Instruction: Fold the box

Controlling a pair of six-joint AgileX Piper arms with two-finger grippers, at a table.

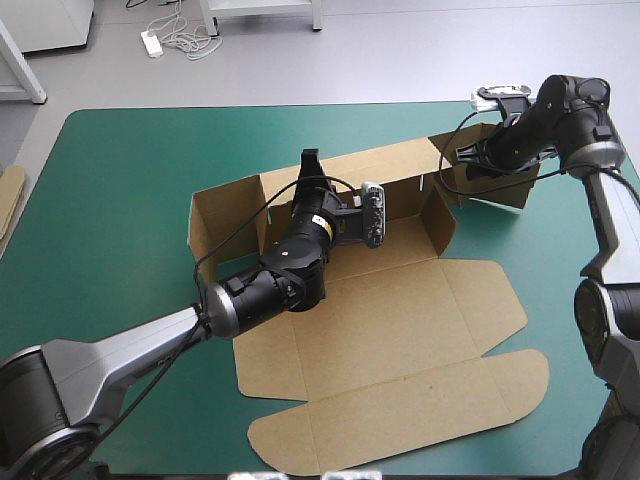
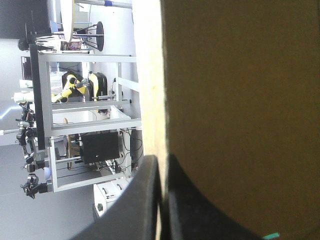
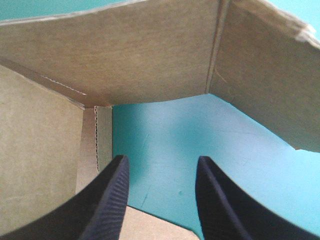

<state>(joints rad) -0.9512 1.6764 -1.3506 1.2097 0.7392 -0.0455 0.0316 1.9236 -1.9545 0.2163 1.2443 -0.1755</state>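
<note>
box (image 1: pixel 400 330): rear wall raised | left tool (image 2: pixel 163 160): clamped on wall edge, best held upright | right tool (image 3: pixel 160 165): spread apart, should press end flap inward along crease

box (image 1: pixel 400 330): matt brown board | fingers (image 3: pixel 107 202): black, ribbed | cover (image 1: pixel 120 200): smooth

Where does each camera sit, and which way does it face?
High: above and behind the robot, looking down on the table; left arm and right arm show.
Left wrist: on the left gripper, turned sideways, fingers shut on the box wall, room beyond.
Right wrist: above the right gripper, fingers open, facing table and box walls.
Shared: all show the box.
</note>
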